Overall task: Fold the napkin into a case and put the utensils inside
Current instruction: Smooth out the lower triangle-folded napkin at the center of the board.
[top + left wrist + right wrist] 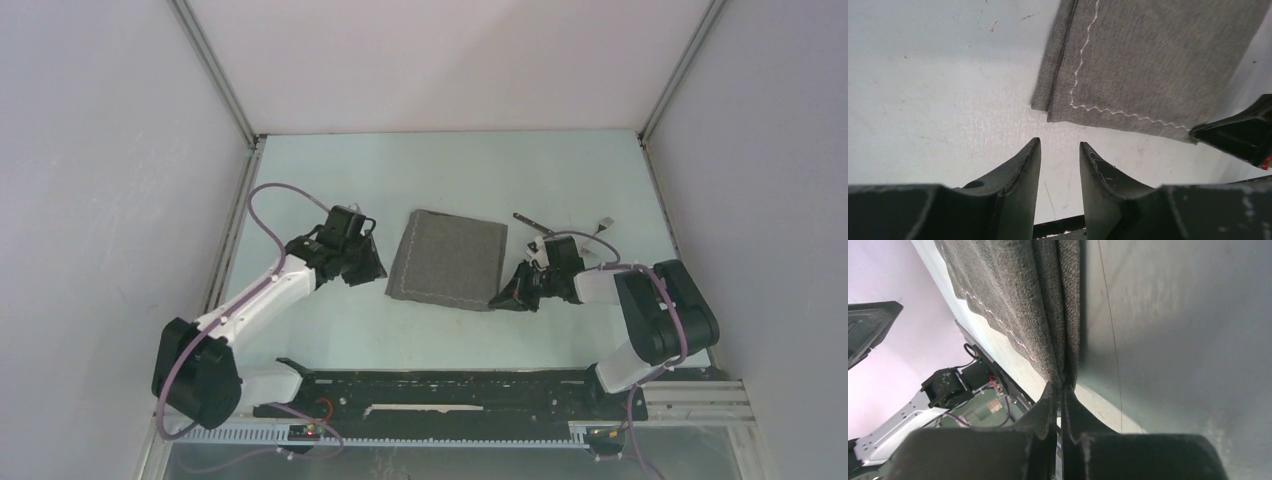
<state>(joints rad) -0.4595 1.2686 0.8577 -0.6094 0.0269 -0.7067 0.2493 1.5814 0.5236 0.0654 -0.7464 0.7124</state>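
Right tool (1060, 389) clamped on near-right edge of napkin (448, 258). Left tool (1060, 145) fingers apart, empty, just off near-left corner. Napkin folded, flat, mid-bench (400, 330). Knife (528, 221) and fork (604, 226) lie beyond right tool.

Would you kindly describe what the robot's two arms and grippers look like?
Both arms mix white link shells with bulky black joint housings: the left arm, the right arm. A mauve cable loops along each. The left gripper and right gripper have matte black, tapered fingers curving to narrow tips. No markings are legible.
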